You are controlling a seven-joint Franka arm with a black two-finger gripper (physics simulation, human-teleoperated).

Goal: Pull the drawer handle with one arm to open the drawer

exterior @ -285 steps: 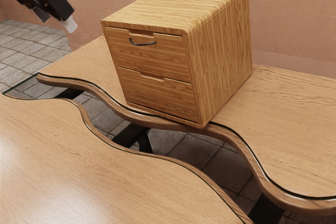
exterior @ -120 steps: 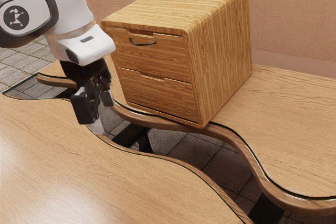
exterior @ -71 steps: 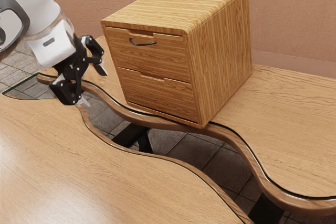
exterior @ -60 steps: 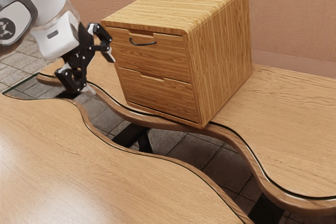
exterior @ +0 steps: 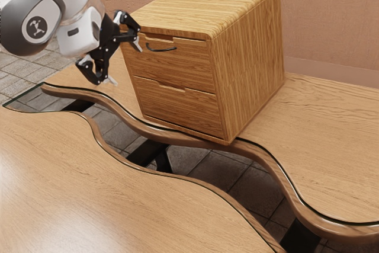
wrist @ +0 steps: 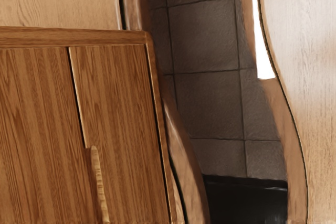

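ok so the gripper [exterior: 123,62] is spread wide with nothing in it, parked just off the front corner of the cabinet [exterior: 249,45]. The thing it's after, the thin dark wire handle [exterior: 161,48], sits on the top drawer [exterior: 174,66], just past the upper fingertip, further along the way the fingers point. Can't tell if that tip is brushing the cabinet edge or only very near it. Drawer front looks flush with the cabinet, so I'd call it shut, nothing pulled yet

why the hand is turned like that: the handle is a bar running sideways and the fingers are stacked one above the other, so my guess is it's set up to go in with one finger over the bar and one under, then pinch and pull. The wide opening gives slack for lining up

pose wise the arm [exterior: 41,16] comes in from behind the gripper with the wrist rolled onto its side, fingers aimed at the drawer face. The hand's camera looks across the lower drawer [wrist: 113,129] and its wooden pull [wrist: 98,187], with the curvy table [wrist: 304,77] edge and tiled floor [wrist: 210,87] beyond. Midpoint of the fingers looks lower than the handle and short of it, so I reckon it needs to lift and shift across before closing
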